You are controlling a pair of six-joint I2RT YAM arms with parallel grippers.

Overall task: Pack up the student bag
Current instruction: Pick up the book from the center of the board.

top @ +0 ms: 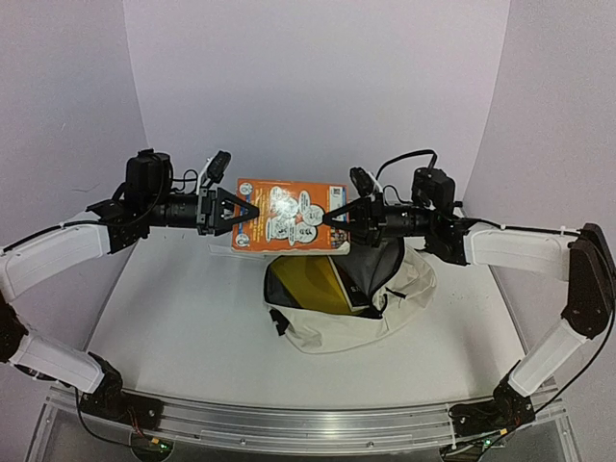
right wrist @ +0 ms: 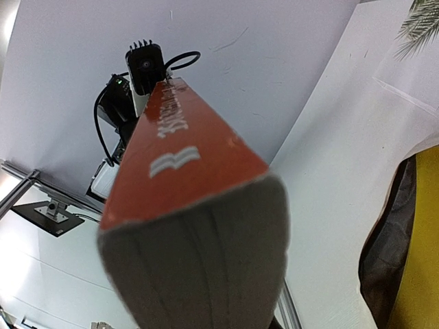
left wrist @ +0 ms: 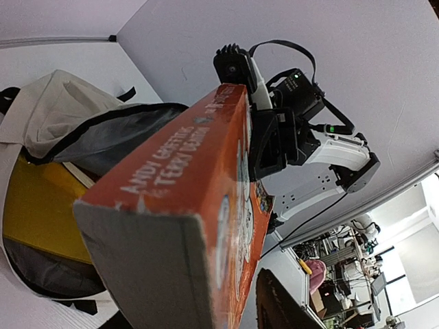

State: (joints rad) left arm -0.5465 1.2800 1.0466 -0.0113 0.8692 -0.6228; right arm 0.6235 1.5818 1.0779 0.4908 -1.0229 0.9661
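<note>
A thick orange book [top: 289,216] hangs in the air between my two grippers, above the back of the student bag [top: 346,303]. My left gripper [top: 252,213] is closing on the book's left end and my right gripper [top: 329,218] is shut on its right end. The bag is cream fabric with black straps and lies open on the table, its dark lining and a yellow book [top: 306,282] inside showing. In the left wrist view the orange book [left wrist: 185,205] fills the middle, the bag [left wrist: 62,116] lies to its left. In the right wrist view the book's page edge [right wrist: 199,253] hides the fingers.
The white table [top: 173,327] is closed in by white walls at the back and both sides. A metal rail [top: 298,423] runs along the near edge by the arm bases.
</note>
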